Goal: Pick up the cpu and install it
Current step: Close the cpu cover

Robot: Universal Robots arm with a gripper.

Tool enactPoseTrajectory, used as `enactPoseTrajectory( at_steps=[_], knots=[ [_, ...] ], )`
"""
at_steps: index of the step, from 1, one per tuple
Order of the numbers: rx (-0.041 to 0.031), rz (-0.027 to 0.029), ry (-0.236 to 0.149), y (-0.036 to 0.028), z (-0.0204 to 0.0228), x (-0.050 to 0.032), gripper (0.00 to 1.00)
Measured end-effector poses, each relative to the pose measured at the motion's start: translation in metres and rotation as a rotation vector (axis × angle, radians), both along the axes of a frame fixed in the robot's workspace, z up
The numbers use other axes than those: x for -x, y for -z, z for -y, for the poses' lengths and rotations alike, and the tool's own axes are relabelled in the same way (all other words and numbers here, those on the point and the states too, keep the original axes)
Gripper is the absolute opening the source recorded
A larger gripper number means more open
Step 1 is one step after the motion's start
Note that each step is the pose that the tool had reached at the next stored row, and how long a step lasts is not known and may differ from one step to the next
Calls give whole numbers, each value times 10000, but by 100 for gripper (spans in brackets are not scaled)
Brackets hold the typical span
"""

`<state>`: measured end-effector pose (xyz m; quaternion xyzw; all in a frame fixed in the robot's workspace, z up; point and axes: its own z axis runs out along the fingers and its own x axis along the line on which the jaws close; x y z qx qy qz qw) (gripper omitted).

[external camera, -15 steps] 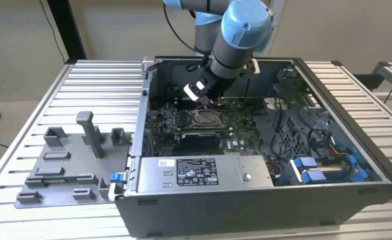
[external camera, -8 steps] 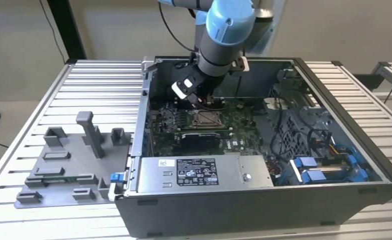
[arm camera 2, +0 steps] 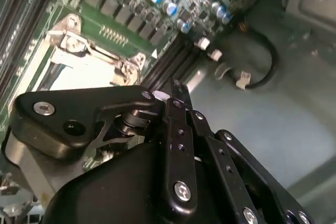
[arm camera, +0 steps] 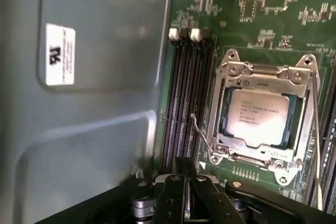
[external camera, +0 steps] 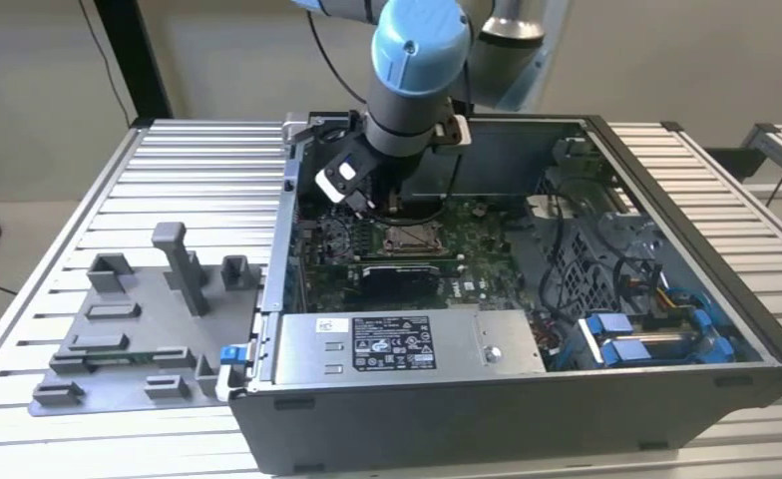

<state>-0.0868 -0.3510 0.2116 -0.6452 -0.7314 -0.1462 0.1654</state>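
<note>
Pincer [arm camera: 185, 182]: jaws narrow, gripping nothing. Cpu [arm camera: 260, 116]: lying in socket [arm camera: 262, 72], five o'clock of pincer, exterior view. You should be checking flush seating.

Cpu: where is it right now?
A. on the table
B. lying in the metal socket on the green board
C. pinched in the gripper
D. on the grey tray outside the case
B: in the first wrist view the cpu lies flat inside the socket frame on the green board.
</note>
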Motion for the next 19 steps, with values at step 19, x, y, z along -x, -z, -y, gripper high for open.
enactPoseTrajectory(
  at_steps=[19],
  knots=[
    [-18, 1, 0, 142, 47, -135, 0]
  ],
)
